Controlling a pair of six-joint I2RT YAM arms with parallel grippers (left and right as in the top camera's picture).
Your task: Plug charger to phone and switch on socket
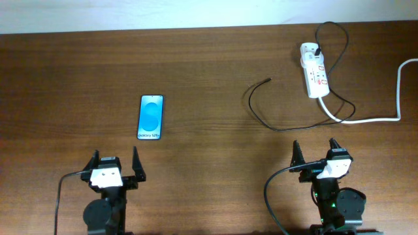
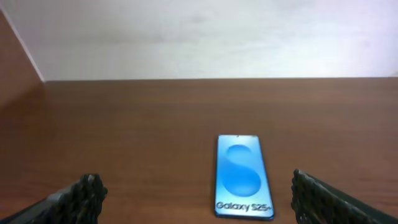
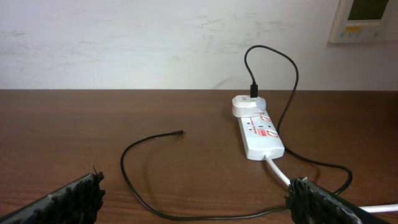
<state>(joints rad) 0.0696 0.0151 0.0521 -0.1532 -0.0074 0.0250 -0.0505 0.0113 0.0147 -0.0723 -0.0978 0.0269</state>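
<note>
Lying flat and screen up in the overhead view, the phone [image 1: 151, 117] is sitting just ahead of the left gripper [image 1: 116, 155], which is standing wide open and empty. The right gripper [image 1: 314, 145] is gaping too, holding nothing. The left wrist view is showing the phone beyond the spread fingers [image 2: 78, 198]. In the right wrist view, the charger [image 3: 124, 177] is plugged in at the socket [image 3: 260, 134], with its free tip resting apart from it.

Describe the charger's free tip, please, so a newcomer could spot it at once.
On the wooden table, find the white socket at the far right. Just left of it the charger curls to a small plug tip, thin and black, unlike the thick white cord.
</note>
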